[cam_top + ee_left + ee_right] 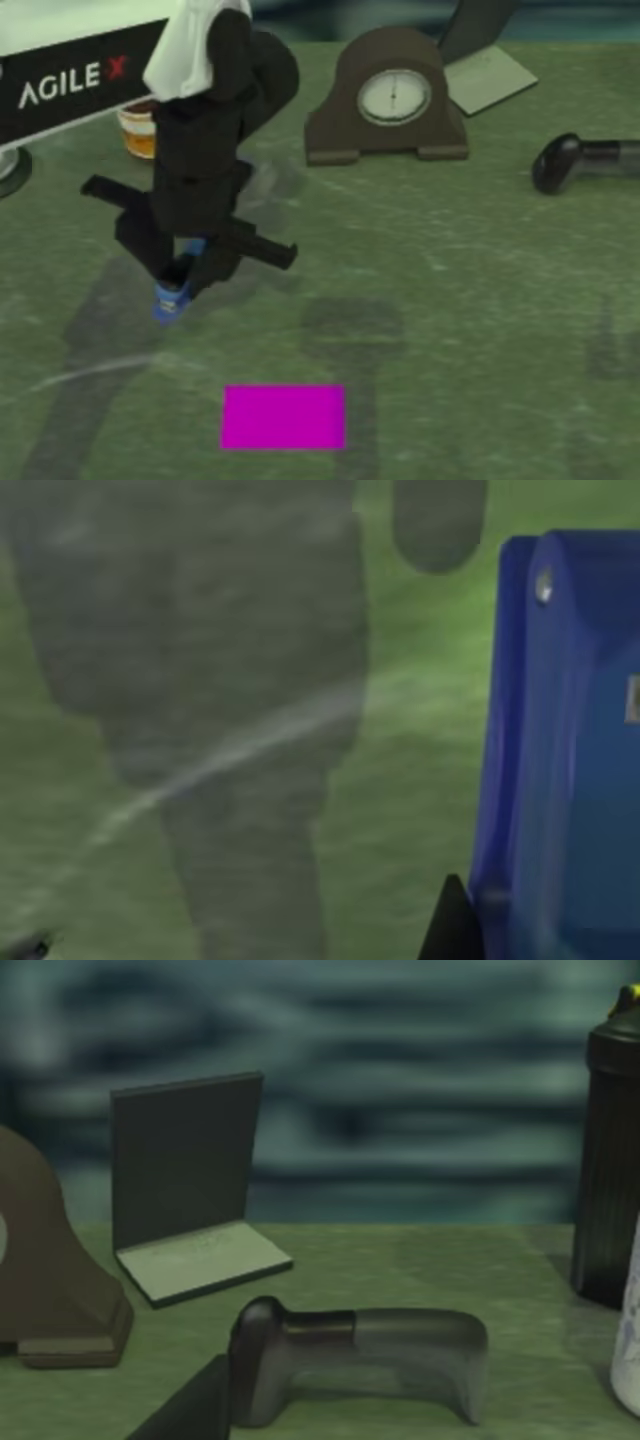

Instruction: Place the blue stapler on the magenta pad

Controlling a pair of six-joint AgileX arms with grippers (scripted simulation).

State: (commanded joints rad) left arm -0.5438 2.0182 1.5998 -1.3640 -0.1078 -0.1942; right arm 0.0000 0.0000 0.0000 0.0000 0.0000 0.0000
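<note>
The blue stapler sits between the fingers of my left gripper at the table's left, its end poking out toward the front. In the left wrist view the stapler fills one side, with a black fingertip pressed against its flank; the other finger is hidden. The gripper is shut on it. The magenta pad lies flat near the front edge, to the right of the stapler and apart from it. My right arm is parked outside the top view; one finger of its gripper shows, open and holding nothing.
A brown mantel clock stands at the back centre, with a grey-green folded card behind it. A black handheld scanner lies at the right. An amber glass stands behind my left arm. A dark bottle shows in the right wrist view.
</note>
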